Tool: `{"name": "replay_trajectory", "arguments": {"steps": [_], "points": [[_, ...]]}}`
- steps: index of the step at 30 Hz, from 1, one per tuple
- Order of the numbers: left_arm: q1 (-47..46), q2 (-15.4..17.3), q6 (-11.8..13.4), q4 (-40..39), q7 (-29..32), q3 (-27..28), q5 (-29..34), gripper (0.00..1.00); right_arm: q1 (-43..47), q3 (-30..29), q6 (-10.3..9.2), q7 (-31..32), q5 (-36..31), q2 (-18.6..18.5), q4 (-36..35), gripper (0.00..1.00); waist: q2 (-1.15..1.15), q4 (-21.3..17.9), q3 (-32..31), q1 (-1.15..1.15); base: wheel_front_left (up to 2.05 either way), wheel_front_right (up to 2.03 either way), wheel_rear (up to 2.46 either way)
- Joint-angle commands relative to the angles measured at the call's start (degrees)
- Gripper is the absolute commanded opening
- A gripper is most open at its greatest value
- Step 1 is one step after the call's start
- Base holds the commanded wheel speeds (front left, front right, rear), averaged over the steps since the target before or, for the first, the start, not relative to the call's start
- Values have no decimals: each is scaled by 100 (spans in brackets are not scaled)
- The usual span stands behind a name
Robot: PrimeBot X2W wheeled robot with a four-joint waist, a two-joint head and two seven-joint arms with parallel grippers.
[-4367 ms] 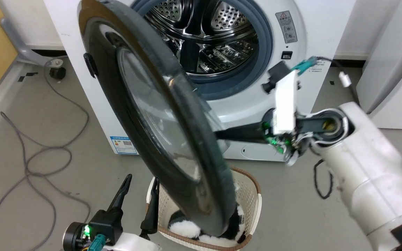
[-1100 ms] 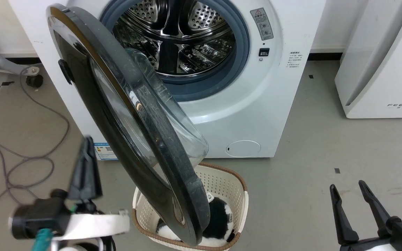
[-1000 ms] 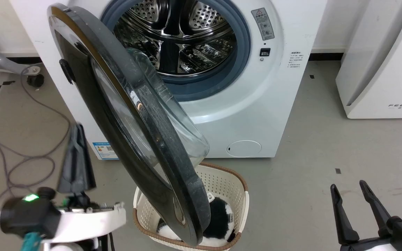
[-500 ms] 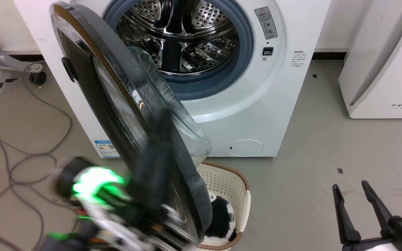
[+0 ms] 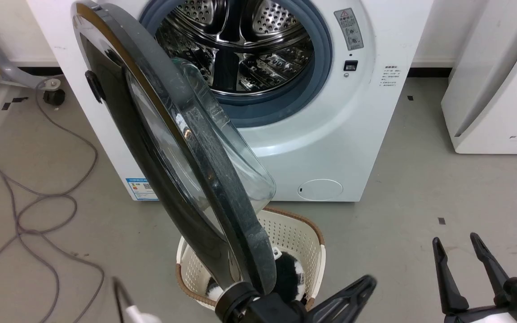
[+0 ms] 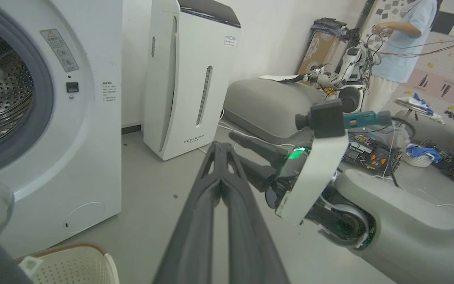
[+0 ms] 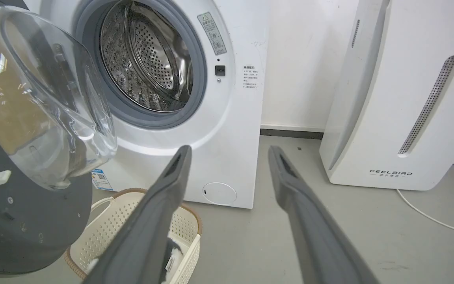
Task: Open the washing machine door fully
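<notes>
The washing machine (image 5: 330, 148) stands with its steel drum (image 5: 249, 49) exposed. The washing machine door (image 5: 222, 188), black with a clear glass bowl, hangs partly swung out on its left hinge, edge-on to me, its lower rim over a basket. My left gripper (image 5: 366, 282) is shut on nothing at the bottom centre, just below the door's lower rim, fingers pointing right. In its own wrist view those fingers (image 6: 221, 185) lie pressed together. My right gripper (image 5: 458, 242) is open and empty at the lower right, apart from the door; it shows again (image 7: 230, 150) with the door's glass bowl (image 7: 45, 110) to its left.
A cream laundry basket (image 5: 303, 233) holding black-and-white fabric sits on the floor under the door. A grey cable (image 5: 38, 202) loops on the floor at left. A white appliance (image 5: 496, 89) stands at right. A person (image 6: 404, 39) stands far off by a cluttered bench.
My left arm swung from the door's left side, across beneath it, to the bottom centre, fingers now pointing right. The right gripper, earlier behind the door, rests at lower right. The camera shifted slightly.
</notes>
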Motion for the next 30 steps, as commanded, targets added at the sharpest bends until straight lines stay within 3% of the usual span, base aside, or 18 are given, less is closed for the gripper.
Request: {"name": "replay_trajectory", "arguments": {"steps": [1,6,15,30], "points": [[30,47,51,170,41,-15,87,0,34,-3,3,12,-30,18,-6,100,0,-5,8,0,0,0,0],[-130,23,132,672,-81,18,260,0,9,10,3,20,-36,18,4,100,0,-16,29,0,0,0,0],[-742,-119,772,1607,-674,595,502,0,-6,44,3,77,-68,18,35,100,0,-34,22,0,0,0,0],[-574,-58,1259,1877,-599,736,568,0,70,25,3,143,14,18,25,100,0,26,-52,0,0,0,0]]}}
